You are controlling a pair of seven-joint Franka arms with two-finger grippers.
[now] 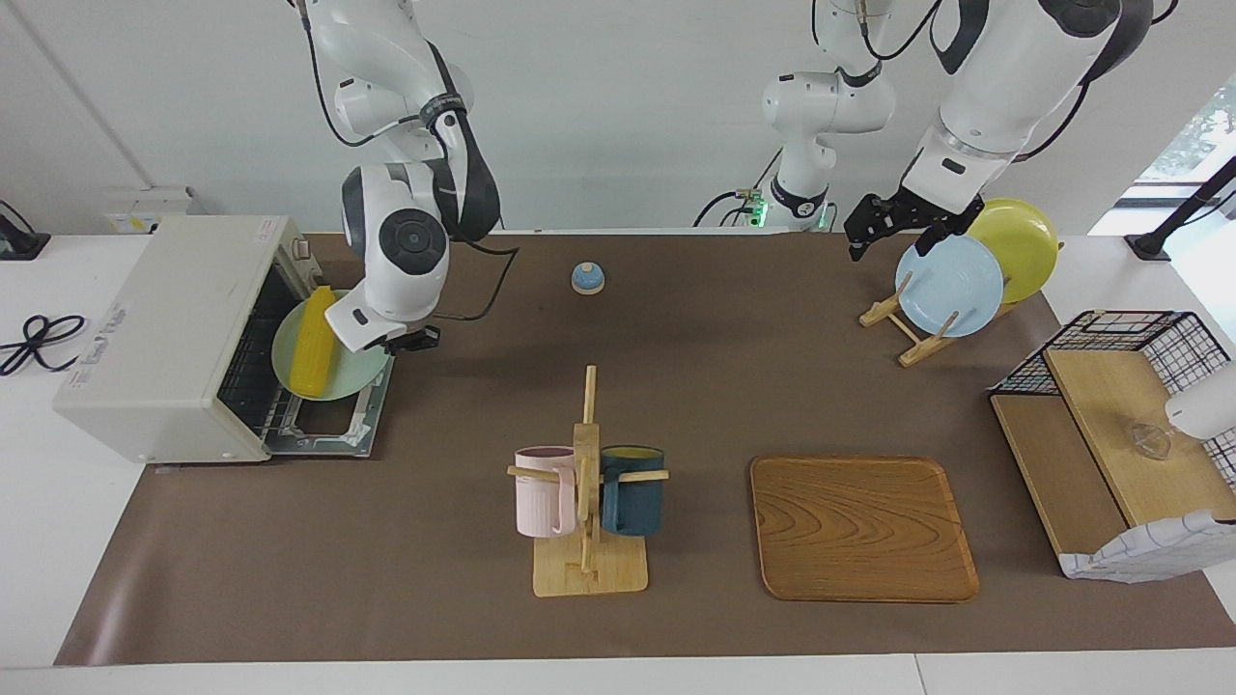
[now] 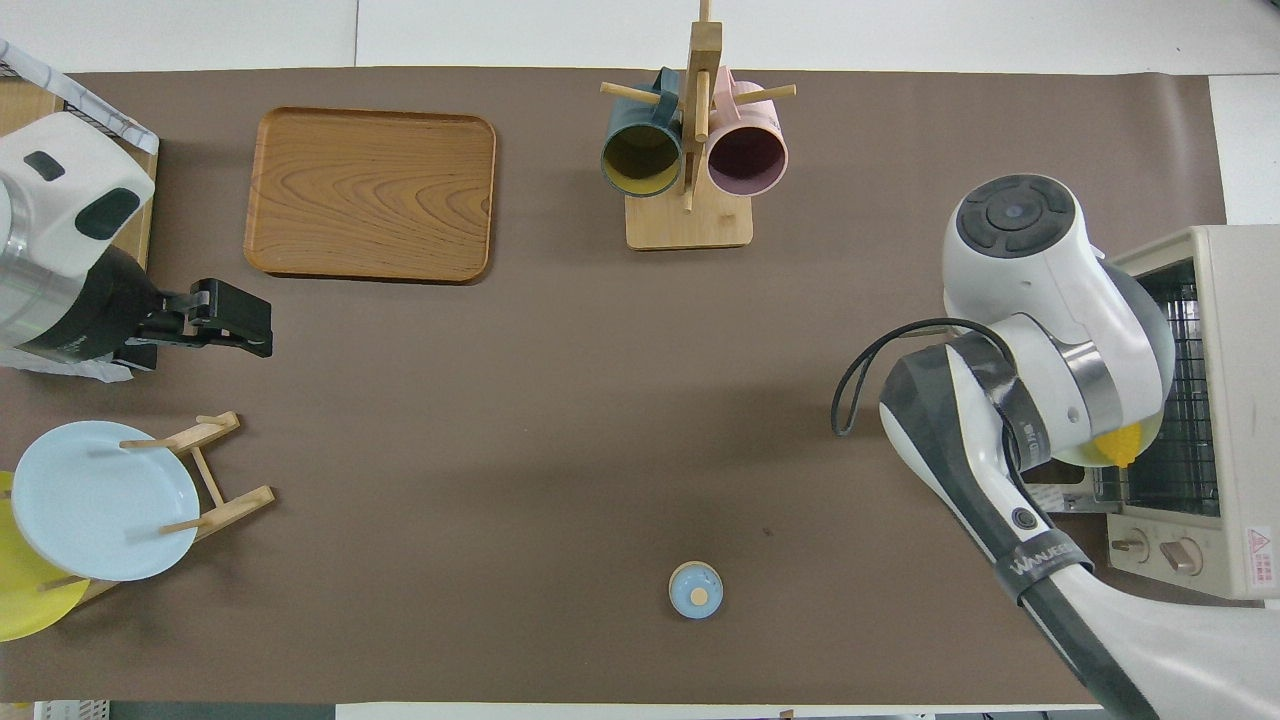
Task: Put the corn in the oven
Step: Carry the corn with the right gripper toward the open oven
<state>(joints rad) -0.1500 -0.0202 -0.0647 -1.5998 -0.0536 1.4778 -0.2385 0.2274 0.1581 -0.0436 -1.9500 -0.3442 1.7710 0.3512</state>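
Note:
The off-white oven [image 1: 164,328] stands at the right arm's end of the table, its door [image 1: 328,430] folded down open. The yellow corn [image 1: 314,343] lies on a pale green plate [image 1: 352,376]. The plate is held tilted at the oven's mouth, over the open door. My right gripper [image 1: 406,340] is shut on the plate's rim, on the side away from the oven. In the overhead view the right arm covers most of this. Only the corn's tip [image 2: 1118,445], a bit of the plate's rim and the oven [image 2: 1240,400] show. My left gripper [image 1: 867,230] waits open and empty over the plate rack and also shows in the overhead view [image 2: 235,322].
A plate rack [image 1: 912,333] holds a light blue plate [image 1: 951,285] and a yellow plate [image 1: 1019,241] below the left gripper. A mug tree [image 1: 587,483], a wooden tray [image 1: 862,526], a small blue knobbed piece [image 1: 587,278] and a wire shelf [image 1: 1110,425] are on the brown mat.

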